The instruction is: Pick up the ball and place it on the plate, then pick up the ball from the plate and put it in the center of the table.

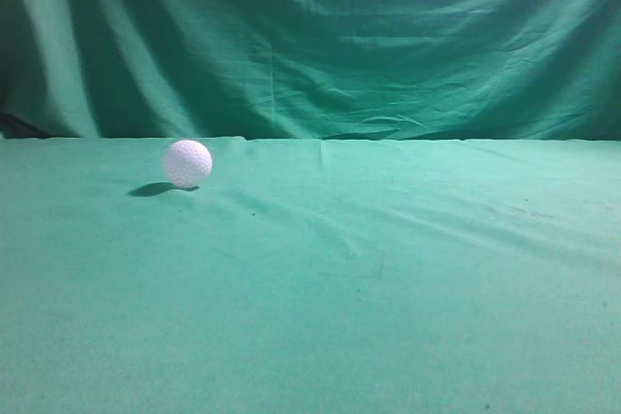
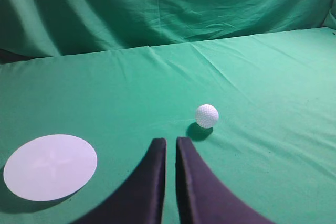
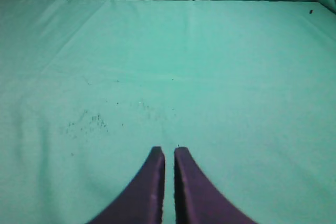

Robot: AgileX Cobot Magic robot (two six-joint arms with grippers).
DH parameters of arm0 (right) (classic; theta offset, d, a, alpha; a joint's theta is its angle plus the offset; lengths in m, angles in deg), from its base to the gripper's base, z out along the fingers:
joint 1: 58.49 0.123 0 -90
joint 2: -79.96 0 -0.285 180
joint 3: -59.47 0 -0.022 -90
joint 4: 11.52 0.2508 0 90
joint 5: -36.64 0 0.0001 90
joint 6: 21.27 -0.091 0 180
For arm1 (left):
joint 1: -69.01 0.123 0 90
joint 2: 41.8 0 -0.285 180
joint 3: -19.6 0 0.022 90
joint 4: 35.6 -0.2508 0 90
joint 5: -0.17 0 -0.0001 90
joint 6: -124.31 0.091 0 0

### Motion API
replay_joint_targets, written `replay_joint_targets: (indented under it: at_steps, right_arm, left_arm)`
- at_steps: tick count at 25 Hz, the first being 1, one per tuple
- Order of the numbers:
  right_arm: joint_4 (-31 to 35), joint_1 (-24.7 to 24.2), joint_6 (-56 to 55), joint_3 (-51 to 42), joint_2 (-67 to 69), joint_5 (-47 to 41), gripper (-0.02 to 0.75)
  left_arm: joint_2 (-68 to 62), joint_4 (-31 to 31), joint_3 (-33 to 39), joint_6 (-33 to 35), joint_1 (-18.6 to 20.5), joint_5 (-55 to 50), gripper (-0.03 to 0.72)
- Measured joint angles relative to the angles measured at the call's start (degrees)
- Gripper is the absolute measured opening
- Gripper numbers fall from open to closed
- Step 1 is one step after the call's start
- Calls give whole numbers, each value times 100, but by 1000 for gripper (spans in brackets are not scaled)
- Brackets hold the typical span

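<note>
The white dimpled ball [image 1: 187,163] rests on the green table [image 1: 388,278], left of the middle in the exterior view. In the left wrist view the ball [image 2: 207,116] lies just ahead and to the right of my left gripper [image 2: 171,141], which is shut and empty. A flat white round plate [image 2: 50,167] lies on the cloth to the left of that gripper. My right gripper [image 3: 169,150] is shut and empty over bare cloth. Neither gripper shows in the exterior view.
A darker green curtain [image 1: 320,36] hangs behind the table's far edge. The cloth has low wrinkles and small dark specks [image 3: 89,121] ahead of the right gripper.
</note>
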Motion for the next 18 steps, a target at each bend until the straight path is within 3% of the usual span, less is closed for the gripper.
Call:
replay_joint_targets:
  at_steps: [7,13,18]
  right_arm:
    - [0,0,0,0,0,0,64]
    - [0,0,0,0,0,-11,64]
    - [0,0,0,0,0,-11,64]
  left_arm:
    - [139,-78,0,47,43,0,49]
    - [215,-570,543,83,655,-7,49]
    - [215,-798,1039,71,864,130,49]
